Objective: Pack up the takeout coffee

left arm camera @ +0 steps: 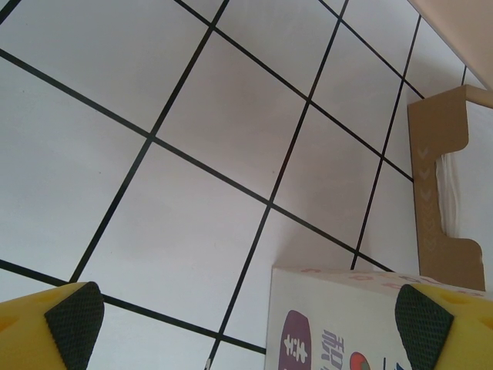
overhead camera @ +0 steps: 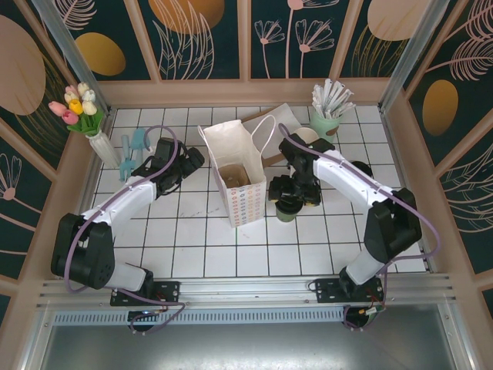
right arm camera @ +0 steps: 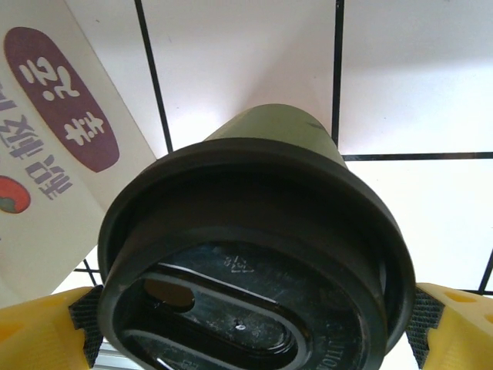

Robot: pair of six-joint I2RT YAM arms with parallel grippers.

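Note:
The takeout coffee (overhead camera: 286, 210), a dark green cup with a black lid (right arm camera: 246, 262), stands just right of the open white paper bag (overhead camera: 239, 181). My right gripper (overhead camera: 295, 190) is over it, and its dark pads (right arm camera: 85, 316) are on both sides of the lid's rim, but it is still open around the cup. The bag's printed side (right arm camera: 54, 146) lies close on the left in the right wrist view. My left gripper (overhead camera: 189, 159) is open beside the bag's left side. The bag's corner (left arm camera: 347, 324) lies beyond its fingers (left arm camera: 73, 324).
Behind the bag lies a brown cardboard holder (overhead camera: 279, 123) (left arm camera: 439, 193). A stack of lidless cups (overhead camera: 306, 137) and a mint holder of white sticks (overhead camera: 329, 112) stand at the back right. A vase of tulips (overhead camera: 83, 112) and blue items (overhead camera: 135, 146) are at the back left.

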